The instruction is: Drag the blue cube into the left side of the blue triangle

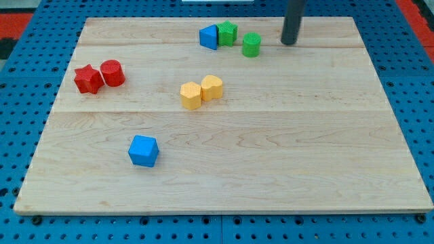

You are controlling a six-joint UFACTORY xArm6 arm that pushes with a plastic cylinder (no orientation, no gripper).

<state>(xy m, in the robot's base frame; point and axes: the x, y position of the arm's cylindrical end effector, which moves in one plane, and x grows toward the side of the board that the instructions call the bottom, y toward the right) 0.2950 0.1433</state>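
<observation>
Blue cube (pixel 143 150) is the block to move, and it sits far from where the work begins, so start at my tip (pixel 289 43). The tip rests on the board (pixel 285 163) near the view's top, right of centre; it is a plain rod with nothing to open or close, so no clamping state applies, and it touches no block.

Nearest to it, just to the view's left, stands a green cylinder (pixel 251 45), apart from the rod. Further left a green star-like block (pixel 228 32) sits touching the blue triangle (pixel 209 36), which is the target. The triangle's left side faces open wood.

Moving outward toward the middle, two yellow blocks (pixel 201 91) lie pressed together, one a hexagon-like shape, the other less clear. At the view's left a red star (pixel 87 79) and a red cylinder (pixel 112 72) touch each other.

Lowest and left of centre is the blue cube, alone and well apart from everything.

My judgement is that the approach step is in hand: no contact with the cube is made yet. The next move calls for travelling across the board, skirting the green and yellow blocks, and settling on the cube's lower-left side. From there a push up and to the right should carry it past the yellow pair toward the triangle's left face.
</observation>
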